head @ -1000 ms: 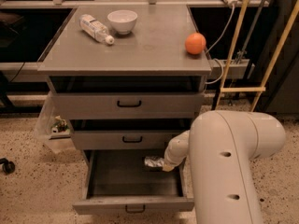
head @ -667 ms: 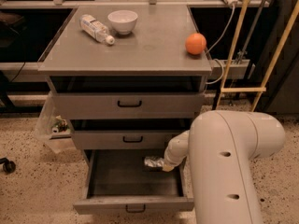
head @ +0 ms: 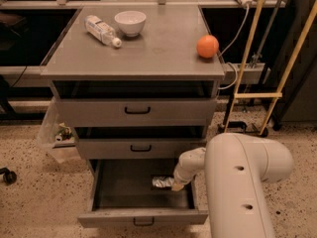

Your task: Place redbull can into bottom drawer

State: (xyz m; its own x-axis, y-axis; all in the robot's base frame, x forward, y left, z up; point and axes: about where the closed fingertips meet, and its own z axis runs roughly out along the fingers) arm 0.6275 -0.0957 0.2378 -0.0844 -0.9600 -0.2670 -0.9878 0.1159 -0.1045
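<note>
1. The bottom drawer (head: 115,217) of the grey cabinet (head: 158,58) stands pulled out in the lower middle of the frame. Its dark interior is open to view, and a small black handle (head: 143,222) sits on its front.
2. The redbull can (head: 161,182) is inside that drawer, in its right half. It lies on its side with its length running left to right, and its silver skin catches the light.
3. The gripper (head: 175,184) is down inside the drawer at the can's right end, touching it or just beside it. Whether it is clamped on the can or loose from it cannot be told.
4. The cream-coloured arm (head: 242,182) fills the lower right of the frame. Its slimmer wrist (head: 190,163) reaches left and downward over the drawer's right edge.
5. The middle drawer (head: 141,148) and the top drawer (head: 137,110) sit above, each pushed in further than the bottom one.
6. On the cabinet top, a clear plastic bottle (head: 101,30) with a white cap lies on its side at upper left. A white bowl (head: 130,22) stands just beside it, to its right.
7. An orange ball (head: 207,46) rests near the right edge of the top, well apart from the bowl.
8. A clear plastic bag (head: 57,133) hangs at the cabinet's left side, above the speckled floor (head: 44,197).
9. Yellow poles (head: 252,43) stand at the right of the frame.
</note>
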